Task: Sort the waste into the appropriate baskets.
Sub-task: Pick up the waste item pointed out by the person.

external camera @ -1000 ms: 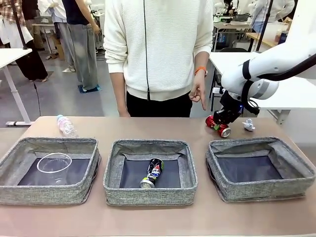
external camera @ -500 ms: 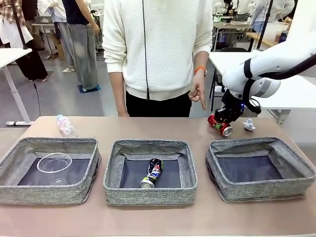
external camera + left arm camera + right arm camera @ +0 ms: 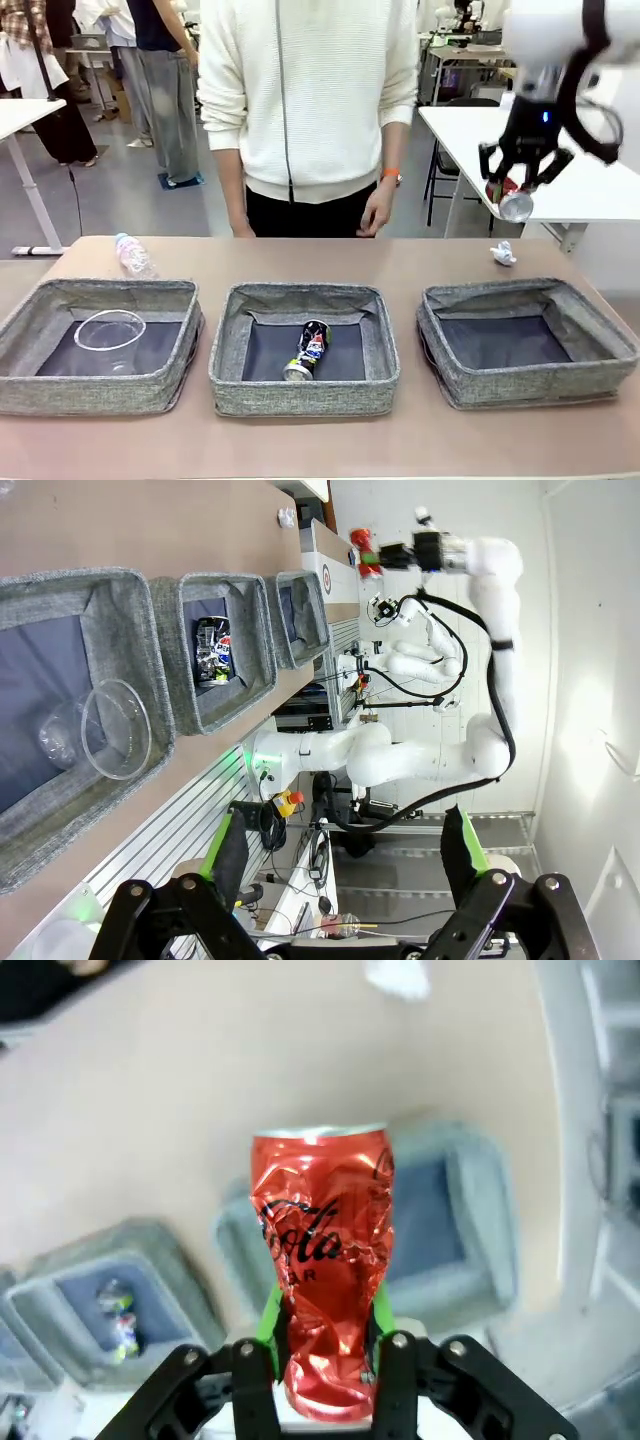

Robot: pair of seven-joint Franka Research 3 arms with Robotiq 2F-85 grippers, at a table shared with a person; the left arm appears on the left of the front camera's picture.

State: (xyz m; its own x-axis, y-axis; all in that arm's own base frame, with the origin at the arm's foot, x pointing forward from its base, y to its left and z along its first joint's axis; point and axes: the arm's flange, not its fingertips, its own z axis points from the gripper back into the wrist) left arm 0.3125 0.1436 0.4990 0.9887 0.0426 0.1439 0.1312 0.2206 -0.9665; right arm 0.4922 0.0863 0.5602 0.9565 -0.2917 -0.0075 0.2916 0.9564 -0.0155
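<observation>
My right gripper (image 3: 514,188) hangs high above the table's far right, shut on the crushed red can (image 3: 511,198). In the right wrist view the can (image 3: 325,1270) stands upright between the green pads (image 3: 270,1322). Three grey baskets sit in a row: the left one (image 3: 100,292) holds a clear plastic cup (image 3: 110,330), the middle one (image 3: 300,392) a dark printed can (image 3: 308,350), and the right one (image 3: 530,385) shows a bare bottom. A clear bottle (image 3: 133,255) lies behind the left basket. A crumpled paper ball (image 3: 503,254) lies behind the right basket. My left gripper (image 3: 343,845) is open, well back from the baskets.
A person in a white sweater (image 3: 310,100) stands at the far edge, hands hanging by the sides. Bare tabletop (image 3: 300,265) runs behind the baskets. A white table (image 3: 590,180) stands beyond the right corner.
My right gripper has lifted the red can from the table's far right corner to well above it and a little further right. The person's hand has drawn back slightly.
</observation>
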